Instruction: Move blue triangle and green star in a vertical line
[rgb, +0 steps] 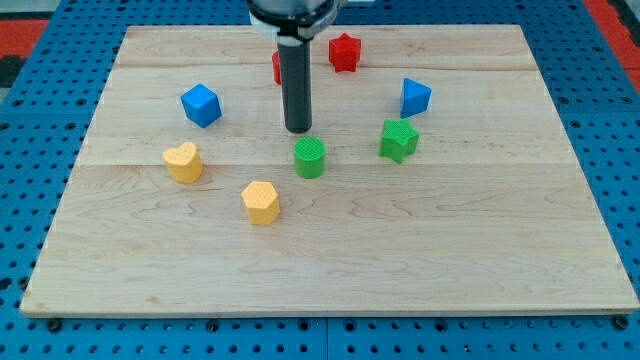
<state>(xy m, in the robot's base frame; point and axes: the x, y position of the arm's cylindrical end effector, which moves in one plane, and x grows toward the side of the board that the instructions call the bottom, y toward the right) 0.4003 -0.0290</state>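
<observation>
The blue triangle (415, 97) lies at the view's right on the wooden board (330, 250). The green star (399, 139) sits just below it and slightly to its left, close to it but apart. My tip (298, 130) is near the board's middle, well left of both blocks. It stands just above a green round block (310, 157), close to it.
A red star-like block (344, 52) is at the top. Another red block (277, 66) is partly hidden behind the rod. A blue cube (201, 104) is at the left. A yellow heart (183, 161) and a yellow hexagon-like block (261, 202) lie lower left.
</observation>
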